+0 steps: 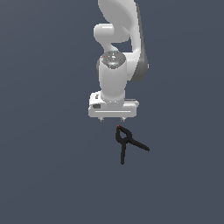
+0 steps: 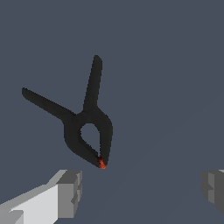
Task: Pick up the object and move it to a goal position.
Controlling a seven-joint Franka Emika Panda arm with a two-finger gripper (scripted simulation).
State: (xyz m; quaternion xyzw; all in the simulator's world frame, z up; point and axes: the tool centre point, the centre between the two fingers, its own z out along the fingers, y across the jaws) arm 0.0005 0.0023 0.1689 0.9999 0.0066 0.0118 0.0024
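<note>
The object, a small black spring clamp (image 1: pixel 126 142), lies flat on the dark grey floor, its two thin handles spreading in a V away from the arm and its looped jaw end with a tiny red tip pointing toward the gripper. In the wrist view the clamp (image 2: pixel 83 120) sits just beyond the fingertips, red tip nearest them. My gripper (image 1: pixel 112 119) hangs under the white arm, just behind the clamp's red tip, not touching it. The gripper (image 2: pixel 140 188) is open wide, with nothing between its grey fingers (image 2: pixel 70 192).
The white arm (image 1: pixel 116 57) rises behind the gripper toward the top of the exterior view. A plain dark grey surface (image 1: pixel 48 166) spreads all around; no goal marker shows.
</note>
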